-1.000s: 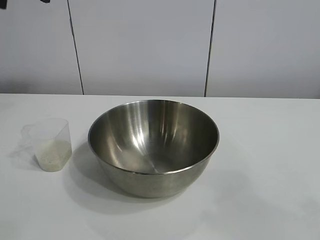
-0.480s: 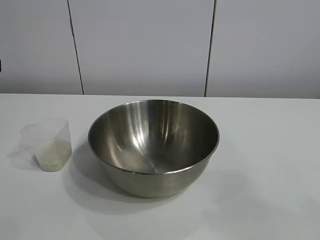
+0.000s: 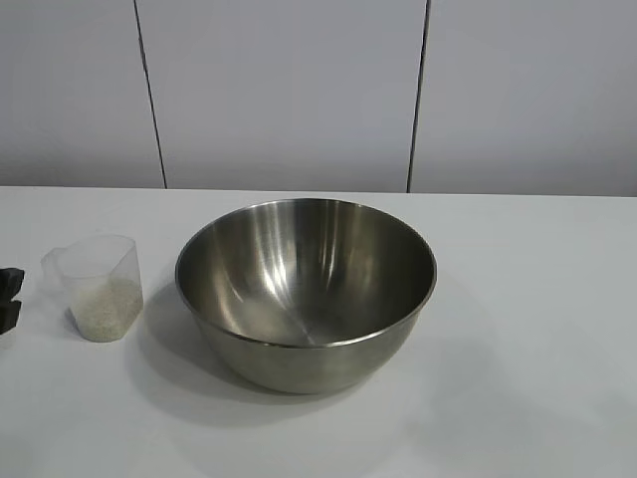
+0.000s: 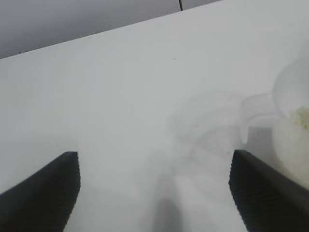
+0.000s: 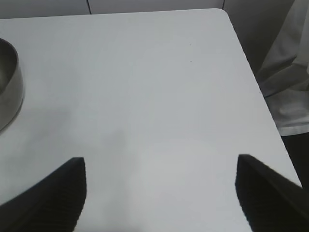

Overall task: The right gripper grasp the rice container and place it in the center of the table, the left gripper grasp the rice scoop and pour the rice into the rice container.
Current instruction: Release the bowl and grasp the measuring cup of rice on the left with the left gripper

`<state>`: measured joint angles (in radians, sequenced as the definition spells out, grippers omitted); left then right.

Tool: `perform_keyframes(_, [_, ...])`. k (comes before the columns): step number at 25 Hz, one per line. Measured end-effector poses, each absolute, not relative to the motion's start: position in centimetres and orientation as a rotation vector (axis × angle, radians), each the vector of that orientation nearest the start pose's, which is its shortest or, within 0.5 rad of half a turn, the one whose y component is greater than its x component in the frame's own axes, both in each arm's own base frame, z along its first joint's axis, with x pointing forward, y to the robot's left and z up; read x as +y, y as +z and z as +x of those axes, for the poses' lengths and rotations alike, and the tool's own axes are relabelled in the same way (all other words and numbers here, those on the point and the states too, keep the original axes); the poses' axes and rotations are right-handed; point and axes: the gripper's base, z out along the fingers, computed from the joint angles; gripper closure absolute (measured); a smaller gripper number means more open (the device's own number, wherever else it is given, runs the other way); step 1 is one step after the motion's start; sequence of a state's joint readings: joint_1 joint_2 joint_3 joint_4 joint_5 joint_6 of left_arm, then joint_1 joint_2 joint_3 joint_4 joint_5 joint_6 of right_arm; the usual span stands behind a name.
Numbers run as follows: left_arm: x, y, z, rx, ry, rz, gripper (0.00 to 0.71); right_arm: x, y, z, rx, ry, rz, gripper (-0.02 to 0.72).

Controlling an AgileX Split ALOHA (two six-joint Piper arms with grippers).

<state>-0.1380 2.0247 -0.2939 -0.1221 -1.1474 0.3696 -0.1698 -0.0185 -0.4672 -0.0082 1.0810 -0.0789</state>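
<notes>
The steel rice container [image 3: 306, 291] stands near the middle of the white table [image 3: 537, 299]; its rim also shows in the right wrist view [image 5: 9, 84]. The clear rice scoop [image 3: 98, 287] stands to its left with rice [image 3: 106, 309] in its bottom. My left gripper [image 3: 8, 299] shows at the left edge, just left of the scoop's tab handle. In the left wrist view the gripper [image 4: 153, 164] is open and empty, with the scoop [image 4: 289, 130] ahead and to one side. My right gripper [image 5: 161, 166] is open and empty over bare table, out of the exterior view.
A grey panelled wall [image 3: 289, 90] stands behind the table. In the right wrist view the table's corner and side edge [image 5: 251, 72] are near, with pale cloth [image 5: 289, 82] beyond it.
My left gripper has come into the exterior view at the left edge, close to the scoop. The bowl and scoop have not moved.
</notes>
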Motion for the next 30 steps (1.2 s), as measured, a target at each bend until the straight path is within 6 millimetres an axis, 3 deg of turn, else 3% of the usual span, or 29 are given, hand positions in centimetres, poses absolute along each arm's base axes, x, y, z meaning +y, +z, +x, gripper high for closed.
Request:
perform_keyframes(15, [-3.2,4.7,27.1,1.997,0.179,0.433,0.107,0.0,26.6,-0.5,2.082,-0.162,0.095,0.126])
perform_keyframes(30, [-3.4,5.0,28.8,1.952,0.181,0.421,0.152,0.0,26.6,-0.5,2.082,-0.162,0.095,0.126])
